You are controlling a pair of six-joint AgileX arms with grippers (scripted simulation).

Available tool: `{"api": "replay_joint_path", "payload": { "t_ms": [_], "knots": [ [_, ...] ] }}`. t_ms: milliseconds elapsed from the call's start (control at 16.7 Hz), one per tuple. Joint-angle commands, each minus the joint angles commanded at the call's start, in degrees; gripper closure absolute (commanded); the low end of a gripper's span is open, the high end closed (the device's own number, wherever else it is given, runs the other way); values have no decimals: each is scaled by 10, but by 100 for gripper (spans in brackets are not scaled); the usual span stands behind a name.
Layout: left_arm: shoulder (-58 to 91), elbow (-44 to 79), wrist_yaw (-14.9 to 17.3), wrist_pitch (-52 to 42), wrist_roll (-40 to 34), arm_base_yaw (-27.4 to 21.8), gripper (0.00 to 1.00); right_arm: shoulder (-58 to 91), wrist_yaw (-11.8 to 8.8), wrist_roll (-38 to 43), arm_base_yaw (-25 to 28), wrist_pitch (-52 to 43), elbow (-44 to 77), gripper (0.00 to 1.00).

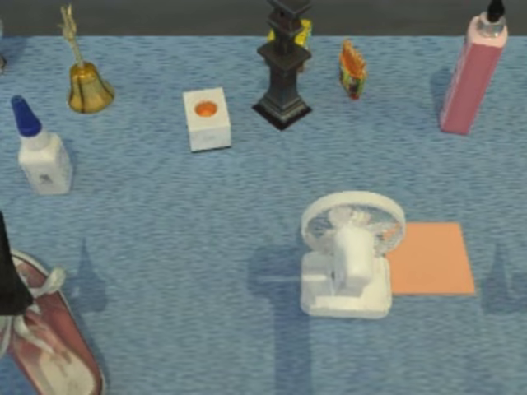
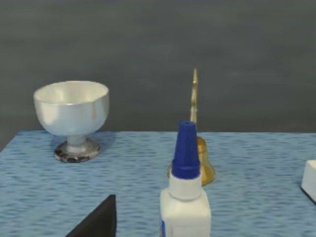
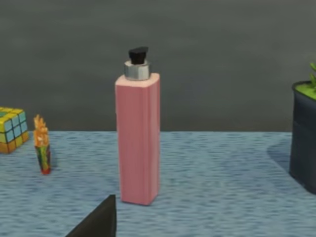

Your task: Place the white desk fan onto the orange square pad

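Observation:
The white desk fan stands upright on the blue table, right of centre, its round cage head over a squarish base. The orange square pad lies flat just to the fan's right, its left edge against the fan's base, with nothing on it. My left arm is parked at the table's left edge, far from the fan. My left gripper and right gripper each show only as a dark wedge in their own wrist views. The right arm is outside the top view.
At the back stand a brass bell, a white cube with an orange hole, a dark statue, a small orange figure and a pink pump bottle. A blue-capped white bottle and a shoe are at the left.

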Motion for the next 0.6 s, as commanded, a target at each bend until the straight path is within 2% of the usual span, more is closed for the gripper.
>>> {"api": "replay_joint_path", "payload": {
  "t_ms": [300, 600],
  "knots": [
    [0, 0, 0, 0, 0, 0, 0, 35, 0, -22, 15, -34, 33, 0],
    [0, 0, 0, 0, 0, 0, 0, 216, 3, -110, 76, -188, 202, 0]
  ]
}}
